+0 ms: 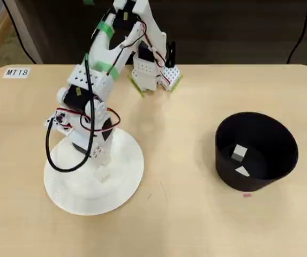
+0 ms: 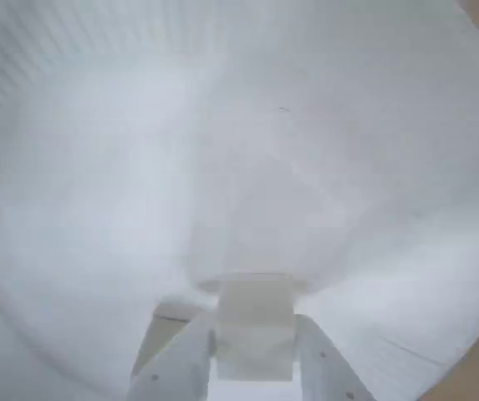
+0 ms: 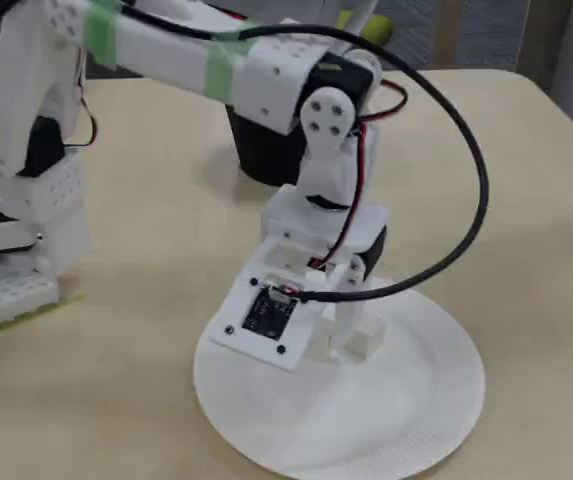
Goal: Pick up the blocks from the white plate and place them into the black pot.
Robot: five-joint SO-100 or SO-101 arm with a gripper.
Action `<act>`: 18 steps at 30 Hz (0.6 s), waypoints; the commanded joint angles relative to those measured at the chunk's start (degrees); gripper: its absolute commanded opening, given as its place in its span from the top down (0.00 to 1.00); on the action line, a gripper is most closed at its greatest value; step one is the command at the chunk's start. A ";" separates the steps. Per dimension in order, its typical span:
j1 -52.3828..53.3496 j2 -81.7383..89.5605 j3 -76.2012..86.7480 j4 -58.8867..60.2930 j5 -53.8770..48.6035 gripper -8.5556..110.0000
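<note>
The white plate lies on the left of the table in the overhead view, and its surface fills the wrist view. My gripper reaches down onto it. A small white block sits between the fingers, which touch both of its sides just at the plate's surface. The black pot stands at the right with two blocks lying inside. In the fixed view the pot is mostly hidden behind the arm.
The arm's base is mounted at the table's far edge. A label reading MT18 is stuck near the far left corner. A tiny pink mark lies just in front of the pot. Bare tabletop separates plate and pot.
</note>
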 commanded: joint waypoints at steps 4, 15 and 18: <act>-0.44 8.61 -0.88 -4.39 -1.41 0.95; -11.95 43.51 21.97 -24.52 0.79 0.95; -21.45 50.27 24.70 -24.17 0.18 0.95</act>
